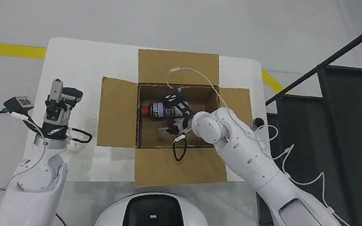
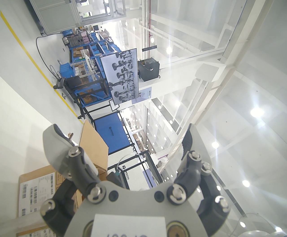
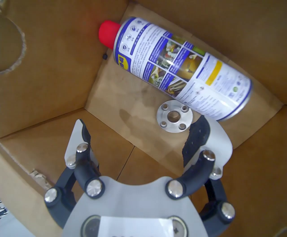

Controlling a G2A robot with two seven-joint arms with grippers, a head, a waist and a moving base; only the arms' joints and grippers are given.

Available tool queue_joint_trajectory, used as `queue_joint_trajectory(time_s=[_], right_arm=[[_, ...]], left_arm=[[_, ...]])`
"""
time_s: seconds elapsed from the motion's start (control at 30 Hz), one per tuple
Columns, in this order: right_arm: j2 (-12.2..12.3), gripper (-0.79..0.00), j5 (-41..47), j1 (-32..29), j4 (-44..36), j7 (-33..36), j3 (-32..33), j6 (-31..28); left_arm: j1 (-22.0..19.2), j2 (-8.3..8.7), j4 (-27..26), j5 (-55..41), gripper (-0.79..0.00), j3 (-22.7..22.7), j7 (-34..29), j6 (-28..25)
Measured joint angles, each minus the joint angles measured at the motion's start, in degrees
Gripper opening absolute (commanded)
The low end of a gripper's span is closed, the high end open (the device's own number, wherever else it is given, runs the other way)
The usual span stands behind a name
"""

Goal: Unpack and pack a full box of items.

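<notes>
An open cardboard box [image 1: 117, 112] sits mid-table with its flaps spread. Inside lies a blue-and-white spray can [image 3: 179, 67] with a red cap [image 3: 107, 33], on its side along one wall; the can [image 1: 161, 112] also shows from above. A round metal flange [image 3: 174, 116] with several holes rests flat on the box floor beside the can. My right gripper [image 3: 143, 132] hangs open inside the box just above the floor, one pad [image 3: 198, 134] close beside the flange. My left gripper [image 2: 121, 143] is open and empty, pointing upward at the table's left side [image 1: 60, 102].
The box walls [image 3: 51, 74] close in around my right gripper. A small grey device [image 1: 19, 103] and a black cable [image 1: 81, 135] are attached to my left arm's wrist. A dark metal stair frame [image 1: 331, 96] stands off the table's right side.
</notes>
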Motion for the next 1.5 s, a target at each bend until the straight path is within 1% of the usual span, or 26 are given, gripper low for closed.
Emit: queue_joint_trajectory(time_s=[0.27,0.8,0.9,0.97,1.0,1.03,1.07,1.13,1.33,1.5], right_arm=[[-1.31,0.0,0.59,1.65,5.43,-0.78,-0.76,2.34],[-3.14,0.0,0.79,2.83,12.23,-1.97,-1.92,1.76],[-3.58,-0.022,0.84,3.03,13.25,-2.45,-2.25,1.77],[-3.9,-0.071,0.87,3.15,13.89,-2.85,-2.48,1.85],[-4.03,-0.172,0.85,3.22,14.16,-3.02,-2.59,1.92],[-4.21,-0.231,0.77,3.31,14.47,-3.27,-2.72,2.1],[-4.35,-0.345,0.69,3.39,14.69,-3.47,-2.81,2.25],[-4.64,-0.785,0.2,3.56,15.14,-4.13,-2.98,3.06],[-4.98,-0.785,-1.38,3.42,14.95,-4.77,-2.63,6.33],[-4.58,-0.785,-2.9,2.4,12.92,-4.35,-1.6,6.69]], left_arm=[[0.0,0.0,0.0,0.0,0.0,0.0,0.0,0.0],[0.0,0.0,0.0,0.0,0.0,0.0,0.0,0.0],[0.0,0.0,0.0,0.0,0.0,0.0,0.0,0.0],[0.0,0.0,0.0,0.0,0.0,0.0,0.0,0.0],[0.0,0.0,0.0,0.0,0.0,0.0,0.0,0.0],[0.0,0.0,0.0,0.0,0.0,0.0,0.0,0.0],[0.0,0.0,0.0,0.0,0.0,0.0,0.0,0.0],[0.0,0.0,0.0,0.0,0.0,0.0,0.0,0.0],[0.0,0.0,0.0,0.0,0.0,0.0,0.0,0.0],[0.0,0.0,0.0,0.0,0.0,0.0,0.0,0.0]])
